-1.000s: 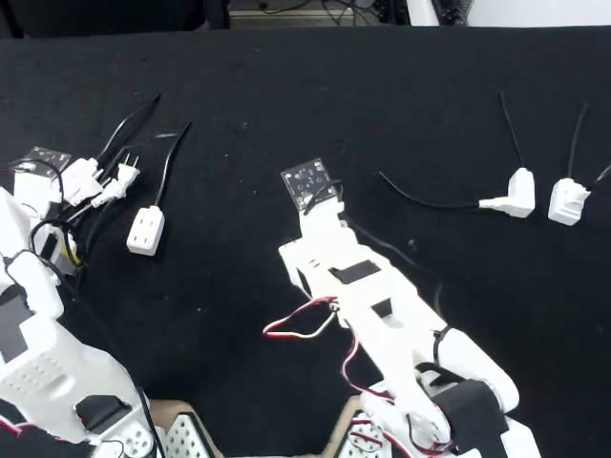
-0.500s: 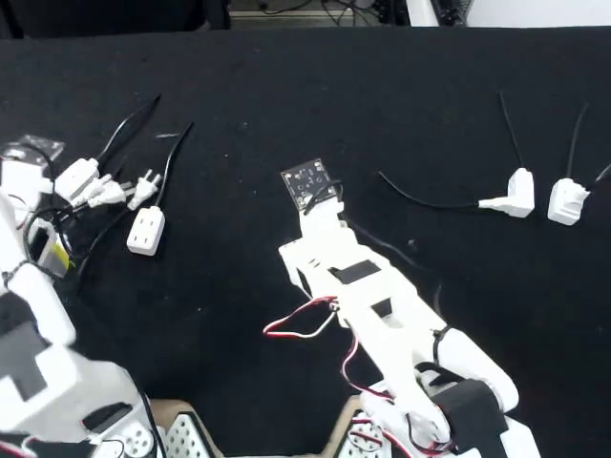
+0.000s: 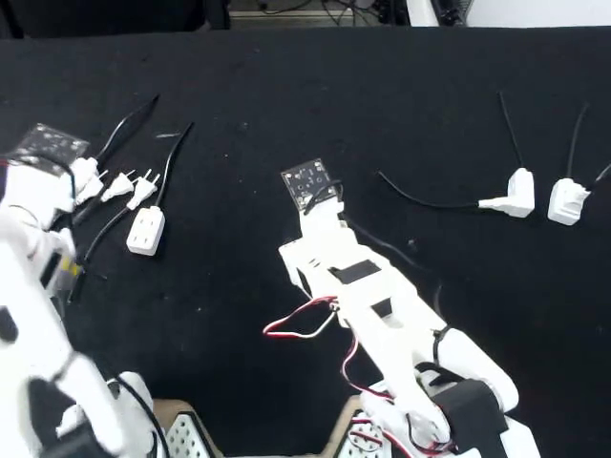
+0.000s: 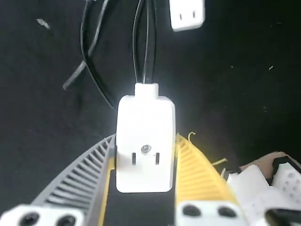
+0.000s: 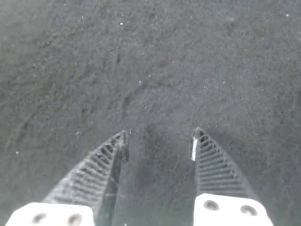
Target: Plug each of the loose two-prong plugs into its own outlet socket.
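Note:
My left gripper [image 4: 145, 141] is shut on a white outlet socket [image 4: 145, 117], its two slots facing the wrist camera and its black cable running away over the table. In the high view this socket [image 3: 84, 175] is at the far left. Two loose two-prong plugs [image 3: 119, 184] [image 3: 144, 189] lie just to its right. A second white socket [image 3: 145, 232] [image 4: 187, 14] lies near them. My right gripper [image 5: 160, 141] hangs open over bare black cloth, near the table's middle.
Two more white cabled pieces [image 3: 516, 196] [image 3: 569, 202] lie at the far right. Black cables [image 3: 134, 119] trail off behind the left group. The right arm [image 3: 382, 315] stretches from the front edge toward the centre of the black table [image 3: 286, 86].
My left arm has swung and lifted with the socket in its grip. The cables were tugged and the two loose plugs slid slightly right. The right arm has not moved.

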Robot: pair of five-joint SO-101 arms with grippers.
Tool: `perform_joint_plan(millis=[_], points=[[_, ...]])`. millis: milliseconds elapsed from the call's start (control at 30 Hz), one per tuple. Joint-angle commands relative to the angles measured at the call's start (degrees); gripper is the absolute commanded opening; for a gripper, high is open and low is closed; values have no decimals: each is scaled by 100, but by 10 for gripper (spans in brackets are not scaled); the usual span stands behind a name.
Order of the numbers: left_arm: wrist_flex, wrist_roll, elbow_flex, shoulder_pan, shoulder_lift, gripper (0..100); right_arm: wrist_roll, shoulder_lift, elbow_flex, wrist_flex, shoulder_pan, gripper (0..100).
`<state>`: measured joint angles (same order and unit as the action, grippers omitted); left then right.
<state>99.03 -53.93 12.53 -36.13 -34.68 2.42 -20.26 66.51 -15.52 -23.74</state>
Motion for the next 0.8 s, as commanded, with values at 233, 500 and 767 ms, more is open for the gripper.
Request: perform_joint_plan(millis=[233,500,767], points=[[-932,2901,2158,2712,-2576,30,-527,-796,136,105,1169,201],[-3200,4246,4171,4365,-2620,30,-624,-796,163,369,1829,201],[-4009,3525,5147,5095,-2611,33,-624,-646,110,396,1829,201]])
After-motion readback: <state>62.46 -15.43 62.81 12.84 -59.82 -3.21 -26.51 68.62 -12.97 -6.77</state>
